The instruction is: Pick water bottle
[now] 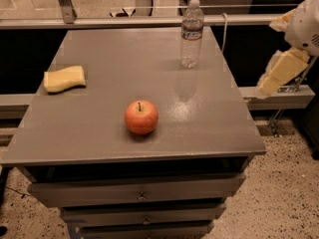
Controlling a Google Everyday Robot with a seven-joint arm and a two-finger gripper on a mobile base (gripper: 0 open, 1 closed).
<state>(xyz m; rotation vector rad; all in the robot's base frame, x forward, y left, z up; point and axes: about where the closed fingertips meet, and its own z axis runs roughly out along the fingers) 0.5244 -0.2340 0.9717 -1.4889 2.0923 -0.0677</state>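
The water bottle (192, 34), clear plastic with a white cap and a narrow label band, stands upright near the far right edge of the grey table (99, 128). My gripper (278, 46) hangs in the air off the table's right side, to the right of the bottle and apart from it. Its yellowish fingers (281, 72) are spread open with nothing between them.
A red apple (141, 117) sits near the table's front middle. A yellow sponge (65, 78) lies at the left. A rail and a glass partition run behind the table. Drawers sit below the tabletop. A speckled floor lies to the right.
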